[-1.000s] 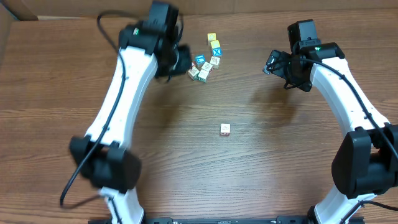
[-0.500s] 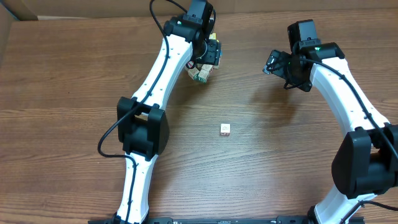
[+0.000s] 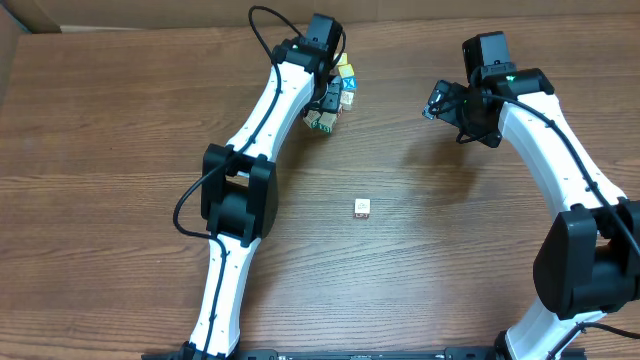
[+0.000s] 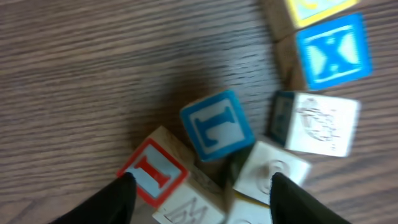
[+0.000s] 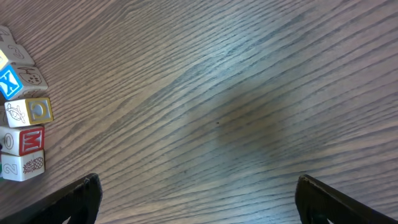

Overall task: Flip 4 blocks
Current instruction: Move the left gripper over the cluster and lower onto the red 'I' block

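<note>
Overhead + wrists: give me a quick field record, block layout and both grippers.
block cluster: far centre of the table, partly hidden under the left arm
lone block: alone near mid-table, well apart from the cluster
left gripper: open, low over the cluster, nothing visibly gripped
under left gripper: red-bordered I block by one finger, blue T block just beyond it, blue X block further off
right gripper: open, empty, over bare wood to the side of the cluster

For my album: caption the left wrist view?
Open left gripper above clustered small wooden alphabet cubes on wood-grain table.
</note>
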